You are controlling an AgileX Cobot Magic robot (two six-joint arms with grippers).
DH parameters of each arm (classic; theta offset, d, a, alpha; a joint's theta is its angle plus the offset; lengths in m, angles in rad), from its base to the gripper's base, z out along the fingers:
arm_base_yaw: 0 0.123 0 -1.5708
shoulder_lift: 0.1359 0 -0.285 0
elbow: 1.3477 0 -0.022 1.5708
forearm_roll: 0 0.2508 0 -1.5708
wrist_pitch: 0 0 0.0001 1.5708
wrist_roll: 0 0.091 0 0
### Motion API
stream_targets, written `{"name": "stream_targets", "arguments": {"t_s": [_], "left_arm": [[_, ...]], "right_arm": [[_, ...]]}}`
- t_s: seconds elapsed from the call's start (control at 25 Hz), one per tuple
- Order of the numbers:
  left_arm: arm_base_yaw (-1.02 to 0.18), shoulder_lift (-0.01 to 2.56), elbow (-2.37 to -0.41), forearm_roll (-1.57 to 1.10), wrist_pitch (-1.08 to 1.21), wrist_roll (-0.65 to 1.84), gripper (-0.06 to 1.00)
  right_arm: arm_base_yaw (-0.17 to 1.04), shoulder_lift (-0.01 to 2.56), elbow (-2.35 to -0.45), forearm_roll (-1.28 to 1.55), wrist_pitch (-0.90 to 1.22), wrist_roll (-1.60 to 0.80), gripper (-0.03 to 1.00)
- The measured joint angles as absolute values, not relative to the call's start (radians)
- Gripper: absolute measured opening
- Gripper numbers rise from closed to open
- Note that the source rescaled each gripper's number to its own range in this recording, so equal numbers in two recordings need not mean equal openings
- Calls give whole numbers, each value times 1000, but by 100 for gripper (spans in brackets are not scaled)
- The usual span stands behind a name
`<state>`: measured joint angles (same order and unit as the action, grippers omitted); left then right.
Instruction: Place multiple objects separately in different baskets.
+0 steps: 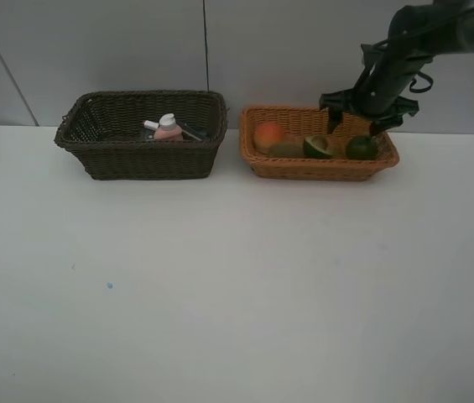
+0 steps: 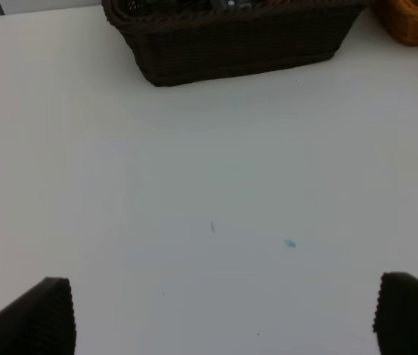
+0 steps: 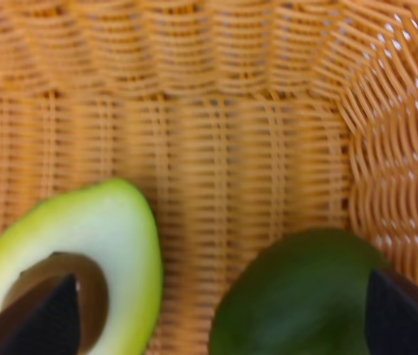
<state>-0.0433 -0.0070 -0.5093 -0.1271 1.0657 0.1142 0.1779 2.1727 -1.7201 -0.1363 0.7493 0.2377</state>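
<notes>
Hovering with the right gripper [image 1: 352, 128] spread open and empty over the light basket [image 1: 320, 168]; whole avocado [image 3: 297, 296] lying just beneath, halved avocado [image 3: 83, 259] sitting beside it.

two baskets [image 1: 140, 134], four fruits [image 1: 268, 134], two grippers [image 1: 356, 123]

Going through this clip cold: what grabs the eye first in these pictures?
Two baskets stand side by side at the far edge of the white table: the dark brown basket on the left with a pink bottle inside, the orange basket on the right with a peach, halved avocado and whole avocado. The right gripper hangs over the orange basket, jaws open above both avocados.
</notes>
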Motion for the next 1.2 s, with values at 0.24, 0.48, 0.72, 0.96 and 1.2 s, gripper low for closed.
{"name": "stream_targets", "arguments": {"t_s": [0.24,0.48,0.72,0.96,1.2], "left_arm": [[-43,-7,-509,-127,1066,114,100],[-43,-7,-509,-127,1066,114,100],[-43,-7,-509,-124,1066,114,100],[-43,-7,-509,-124,1066,114,100],[-43,-7,-509,-124,1066,114,100]], "right_arm": [[165,2037,-1720,-176,908,177,96],[64,1898,-1706,-186,1091,175,96],[26,1650,-1450,-206,1131,175,96],[28,1252,-1092,-205,1099,190,96],[29,842,-807,-203,1067,197,96]]}}
